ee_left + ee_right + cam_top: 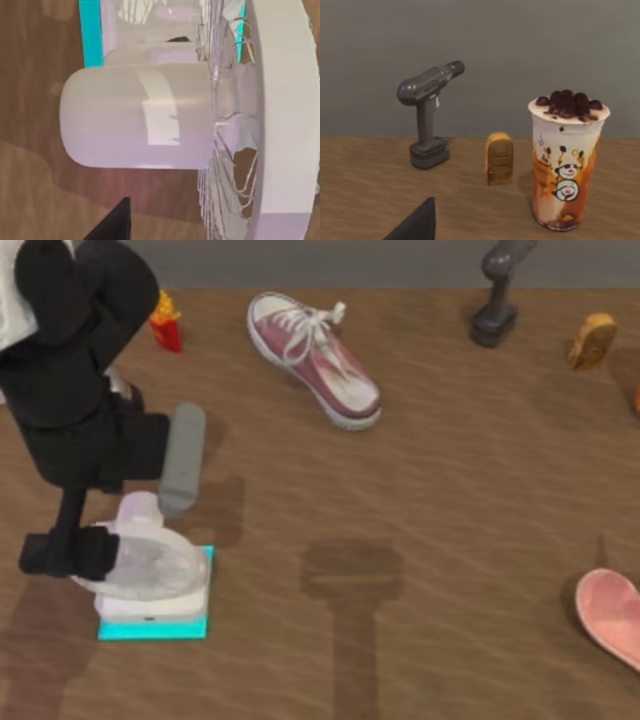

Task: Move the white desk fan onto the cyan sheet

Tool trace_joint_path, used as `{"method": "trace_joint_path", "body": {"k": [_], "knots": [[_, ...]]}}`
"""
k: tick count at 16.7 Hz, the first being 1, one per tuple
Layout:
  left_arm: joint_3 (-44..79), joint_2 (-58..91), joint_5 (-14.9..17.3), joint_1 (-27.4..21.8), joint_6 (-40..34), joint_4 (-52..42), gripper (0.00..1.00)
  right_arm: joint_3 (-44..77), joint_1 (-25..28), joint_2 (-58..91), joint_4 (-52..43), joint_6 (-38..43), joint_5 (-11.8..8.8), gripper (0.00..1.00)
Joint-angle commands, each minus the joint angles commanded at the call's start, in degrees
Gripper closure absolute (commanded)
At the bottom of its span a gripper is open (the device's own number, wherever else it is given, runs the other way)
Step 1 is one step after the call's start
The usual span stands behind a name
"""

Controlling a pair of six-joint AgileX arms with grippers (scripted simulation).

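Observation:
The white desk fan [150, 575] stands on the cyan sheet [150, 628] near the table's front left, its base covering most of the sheet. My left gripper [95, 552] is at the fan's left side, level with the round cage. In the left wrist view the fan's motor housing [140, 117] and cage rim [282, 115] fill the picture, with a strip of the cyan sheet [91, 35] behind. One dark finger [114, 225] stands apart from the fan, touching nothing; the gripper is open. My right arm is outside the top view; one finger [420, 226] of its gripper shows.
A red sneaker [315, 358] lies at the back middle and a red fries box [166, 325] at the back left. A grey drill [497, 300] and a brown block [592, 340] stand at the back right. A pink object [612, 615] lies at the right edge, and a drink cup [565, 160] appears in the right wrist view.

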Motion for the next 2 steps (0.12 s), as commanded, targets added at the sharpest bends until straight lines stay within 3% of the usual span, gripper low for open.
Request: {"method": "trace_joint_path", "body": {"k": [2], "knots": [[0.0,0.0,0.0,0.0,0.0,0.0,0.0,0.0,0.0,0.0,0.0,0.0,0.0,0.0]]}}
